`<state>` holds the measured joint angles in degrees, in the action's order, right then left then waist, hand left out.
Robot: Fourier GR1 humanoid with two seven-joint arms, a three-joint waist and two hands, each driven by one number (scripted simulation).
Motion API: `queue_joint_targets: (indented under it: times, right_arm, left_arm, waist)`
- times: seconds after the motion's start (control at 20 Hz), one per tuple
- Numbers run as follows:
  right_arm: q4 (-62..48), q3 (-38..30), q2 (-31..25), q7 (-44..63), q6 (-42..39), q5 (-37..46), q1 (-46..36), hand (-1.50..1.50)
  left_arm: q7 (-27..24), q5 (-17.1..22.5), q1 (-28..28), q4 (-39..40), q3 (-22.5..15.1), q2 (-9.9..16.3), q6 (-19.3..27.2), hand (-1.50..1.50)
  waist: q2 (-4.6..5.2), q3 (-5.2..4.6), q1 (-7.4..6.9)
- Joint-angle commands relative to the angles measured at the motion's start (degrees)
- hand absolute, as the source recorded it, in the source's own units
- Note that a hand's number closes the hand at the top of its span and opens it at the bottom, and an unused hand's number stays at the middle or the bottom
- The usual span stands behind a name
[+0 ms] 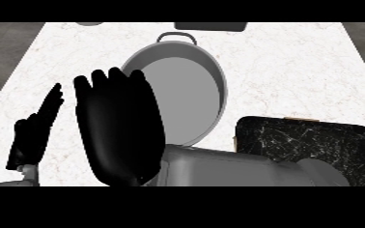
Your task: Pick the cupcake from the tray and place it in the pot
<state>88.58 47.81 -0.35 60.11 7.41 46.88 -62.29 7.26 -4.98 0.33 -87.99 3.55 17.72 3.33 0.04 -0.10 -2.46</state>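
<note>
A large grey metal pot [182, 96] with a loop handle stands mid-counter on the white marbled counter top [285, 63]; its inside shows bare grey where visible, though its left wall and lower rim are covered by the right hand [118, 125], which crosses in front of the pot with fingers straight and spread, grasping nothing visible; the cupcake cannot be seen anywhere; the dark marbled tray [306, 142], right of the pot and below it, is partly hidden by the grey forearm [242, 169]; the left hand [32, 135] rests left of the pot, fingers extended, released.
</note>
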Motion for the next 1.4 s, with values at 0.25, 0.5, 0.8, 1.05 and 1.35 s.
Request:
queue_joint_targets:
  times: [0.25, 0.5, 0.8, 1.05, 1.35]
  right_arm:
    - [-24.36, -8.00, 0.34, -9.63, 10.43, -9.37, -10.80, 1.50]
    - [-36.53, -4.41, 0.35, -19.54, 16.30, -14.31, -10.58, 1.50]
    - [-50.19, -3.96, 0.35, -26.30, 15.34, -16.52, -16.05, 1.50]
    - [-51.90, -6.35, 0.35, -30.96, 19.64, -26.07, -12.83, -1.50]
    - [-55.80, -8.74, 0.35, -40.88, 22.36, -33.42, -10.53, -1.50]
  left_arm:
    - [0.63, 1.62, -0.25, -1.36, 2.48, 2.00, -2.37, 0.00]
    - [0.84, 1.16, -3.43, 0.99, 1.47, 0.45, -2.30, 0.00]
    - [0.04, -0.64, -2.82, 1.01, -0.59, -1.46, -1.46, 0.00]
    - [1.48, -0.07, -5.42, 1.70, 0.73, 0.43, -2.96, 0.00]
    - [0.59, -1.39, -4.45, 1.75, -1.53, -1.60, -2.49, 0.00]
  waist:
    - [0.36, 0.01, -0.43]
    - [0.74, -0.02, -0.92]
    - [1.29, -0.08, -2.51]
    - [1.36, -0.01, -3.02]
    - [1.89, 0.00, -4.52]
